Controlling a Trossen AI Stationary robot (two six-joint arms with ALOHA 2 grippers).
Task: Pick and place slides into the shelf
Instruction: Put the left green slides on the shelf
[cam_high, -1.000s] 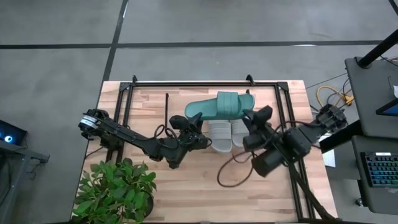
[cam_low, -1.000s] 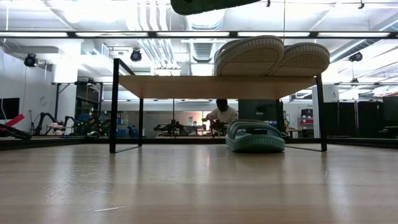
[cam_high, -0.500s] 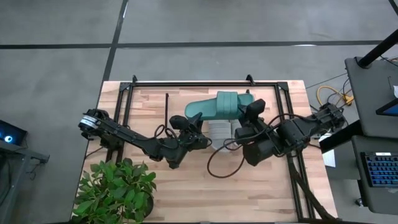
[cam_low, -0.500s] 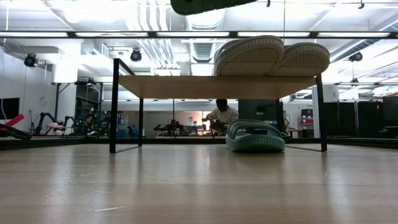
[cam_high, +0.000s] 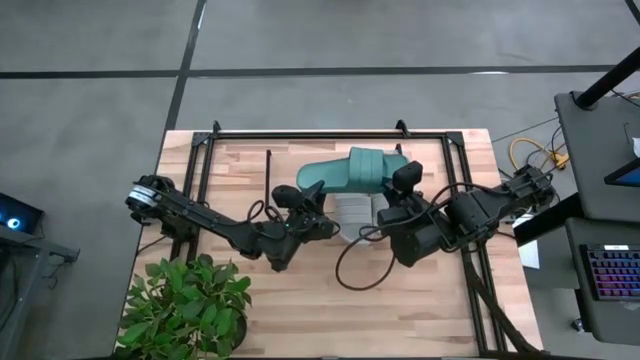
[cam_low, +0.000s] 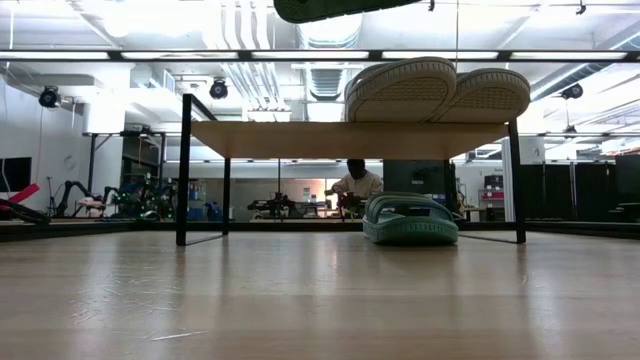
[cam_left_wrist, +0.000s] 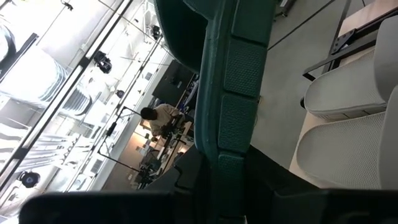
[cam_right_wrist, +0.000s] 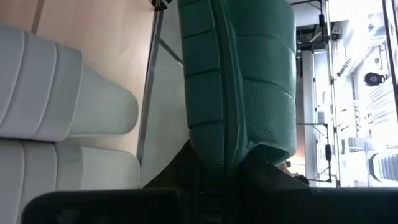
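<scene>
Surface: wood, shelf at 12 o'clock. Your right gripper has just clamped the teal slide's toe; left gripper holds its heel. Both now share it aloft, above the grey slides.

1. Matt foam on the teal slide, with a ribbed strap and a finely pebbled sole edge.
2. Same matt foam, ridged straps, on the pale grey slides.
3. Light wood, smooth, on the shelf top; thin black metal legs under it.
4. Pale wood grain with a soft sheen across the table.
</scene>
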